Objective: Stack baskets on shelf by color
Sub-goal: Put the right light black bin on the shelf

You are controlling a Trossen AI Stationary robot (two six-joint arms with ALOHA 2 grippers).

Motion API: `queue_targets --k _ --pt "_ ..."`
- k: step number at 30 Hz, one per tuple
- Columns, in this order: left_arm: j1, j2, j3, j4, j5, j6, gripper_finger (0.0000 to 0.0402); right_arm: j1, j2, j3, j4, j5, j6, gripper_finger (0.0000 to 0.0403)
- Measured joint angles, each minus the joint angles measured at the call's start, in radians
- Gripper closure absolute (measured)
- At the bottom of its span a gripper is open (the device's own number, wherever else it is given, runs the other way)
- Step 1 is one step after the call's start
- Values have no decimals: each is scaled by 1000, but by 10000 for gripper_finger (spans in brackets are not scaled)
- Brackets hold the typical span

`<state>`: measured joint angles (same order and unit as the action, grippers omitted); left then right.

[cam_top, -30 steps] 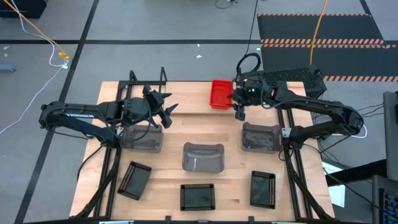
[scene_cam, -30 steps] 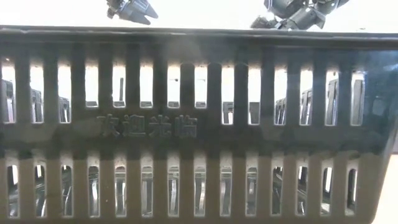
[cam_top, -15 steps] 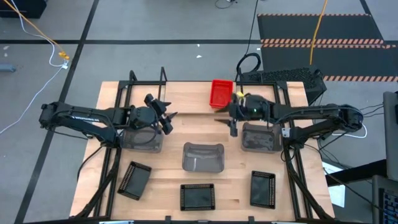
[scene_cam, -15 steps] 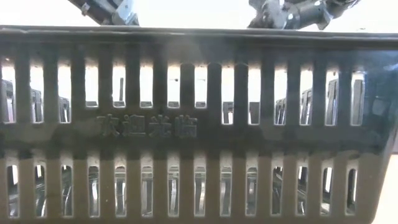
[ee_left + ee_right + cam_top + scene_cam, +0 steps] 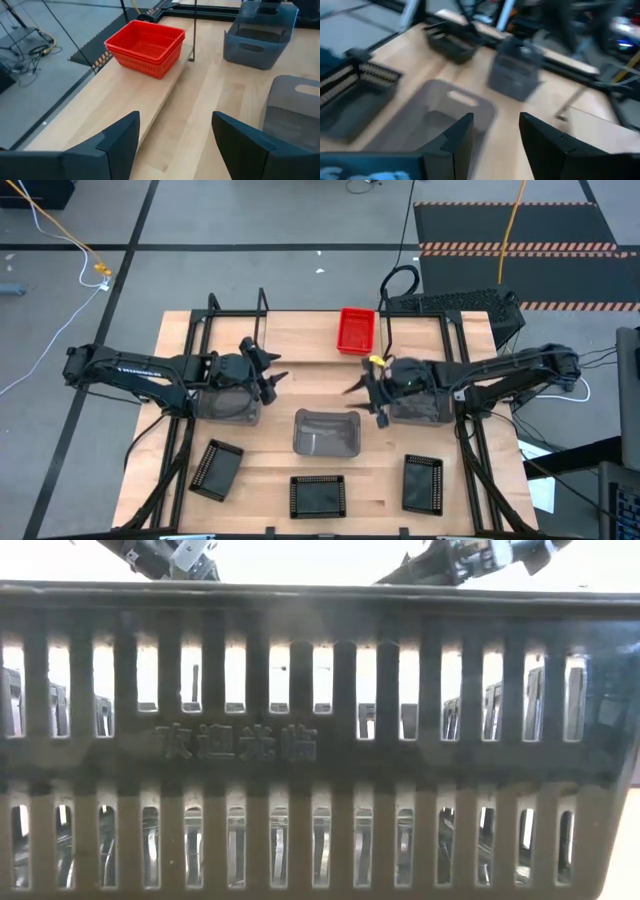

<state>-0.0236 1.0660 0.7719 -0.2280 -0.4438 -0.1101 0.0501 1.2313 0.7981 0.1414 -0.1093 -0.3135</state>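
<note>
High view shows you the right claw [image 5: 365,392] spread and empty, just beside the middle grey basket [image 5: 326,432], long axis across the worktop; left claw [image 5: 268,368], also spread and empty, sits farther off.

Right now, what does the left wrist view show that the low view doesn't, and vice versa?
Left wrist only: the red baskets stacked on the shelf board, two grey baskets beyond on the table, and the left end effector open and empty.
Low only: a close-up of one black basket wall filling the frame, with embossed characters, and bits of both arms at the top edge.
Both: little overlap; part of the left arm, and no end effector holding a basket.
</note>
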Motion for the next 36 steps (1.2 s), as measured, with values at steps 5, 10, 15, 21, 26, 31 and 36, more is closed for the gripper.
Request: queue_targets --k 5,10,15,21,26,31,36 --pt "13 0 0 64 0 27 151 65 63 10 -11 3 -52 248" --pt "12 0 0 65 0 50 151 103 73 20 -63 45 -74 248" --pt "12 0 0 64 0 123 151 173 80 154 -440 236 -65 248" --pt "13 0 0 120 0 205 151 274 80 282 -761 337 -38 248" --pt "14 0 0 160 0 221 151 390 81 288 -1016 356 -12 249" --pt "14 0 0 159 0 294 151 436 75 288 -1337 530 85 260" --pt "21 0 0 158 0 344 151 427 75 287 -1583 442 200 267"
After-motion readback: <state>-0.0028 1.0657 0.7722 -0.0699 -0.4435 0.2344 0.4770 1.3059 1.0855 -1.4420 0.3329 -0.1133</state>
